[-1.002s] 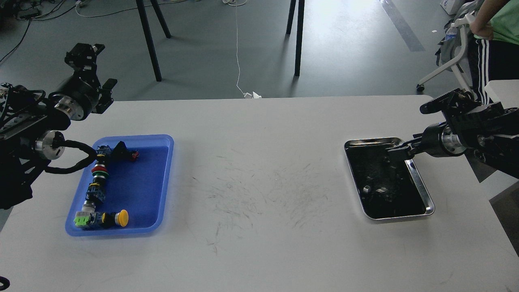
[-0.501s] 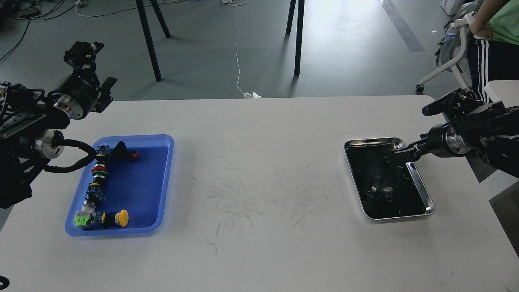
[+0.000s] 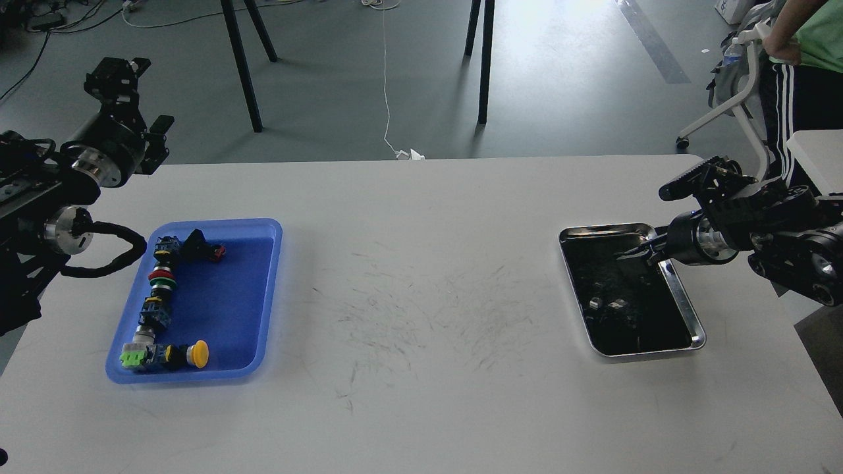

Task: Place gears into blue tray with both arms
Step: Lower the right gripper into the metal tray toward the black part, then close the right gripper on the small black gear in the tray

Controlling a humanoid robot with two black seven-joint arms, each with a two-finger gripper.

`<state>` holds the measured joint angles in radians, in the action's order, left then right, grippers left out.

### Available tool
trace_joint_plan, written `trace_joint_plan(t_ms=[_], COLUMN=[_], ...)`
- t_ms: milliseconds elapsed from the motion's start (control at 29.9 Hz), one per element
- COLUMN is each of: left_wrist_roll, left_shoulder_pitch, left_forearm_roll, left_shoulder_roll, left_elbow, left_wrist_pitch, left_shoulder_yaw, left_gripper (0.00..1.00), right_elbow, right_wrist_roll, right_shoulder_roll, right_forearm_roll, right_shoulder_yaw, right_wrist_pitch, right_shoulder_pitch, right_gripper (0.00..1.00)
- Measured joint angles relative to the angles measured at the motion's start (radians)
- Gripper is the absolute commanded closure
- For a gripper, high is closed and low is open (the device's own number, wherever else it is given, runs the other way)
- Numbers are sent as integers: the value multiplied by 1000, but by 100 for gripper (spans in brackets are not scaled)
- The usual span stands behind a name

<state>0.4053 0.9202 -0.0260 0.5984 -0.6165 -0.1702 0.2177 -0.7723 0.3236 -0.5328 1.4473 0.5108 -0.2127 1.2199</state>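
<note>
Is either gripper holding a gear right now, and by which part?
Left gripper: nothing held. Right gripper, over the silver tray: too dark to tell.

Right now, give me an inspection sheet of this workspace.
Surface: white table, scuffed with dark marks in the middle.
Job's things: blue tray at left; gears cannot be told apart inside the dark metal tray at right.
Clutter: coloured switches lined along the blue tray's left and near sides.
Grippers: left gripper raised beyond the table's far left corner, open; right gripper over the metal tray's far right part, state unclear.
Cables: black loop on the left arm; white cord on the floor.
Surroundings: black stand legs, a person at far right.
</note>
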Motion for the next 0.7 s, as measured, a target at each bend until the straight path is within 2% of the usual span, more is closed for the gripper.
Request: trace_joint_plan(t_ms=[368,702], left_wrist_roll=[1,1], left_shoulder_pitch=[-1,-1], left_forearm_roll=[0,0], left_shoulder_roll=[0,3], left_elbow=[0,0], left_wrist_pitch=[3,8], left_shoulder_yaw=[0,0], left_gripper=[2,2], right_elbow=[36,41], right_wrist_roll=[1,0], right_shoulder_roll=[23,33], right_forearm_roll=[2,2], right_shoulder_yaw=[4,7], right_wrist_pitch=[40,53], right_shoulder_pitch=[-37,-44], right_gripper=[11,28])
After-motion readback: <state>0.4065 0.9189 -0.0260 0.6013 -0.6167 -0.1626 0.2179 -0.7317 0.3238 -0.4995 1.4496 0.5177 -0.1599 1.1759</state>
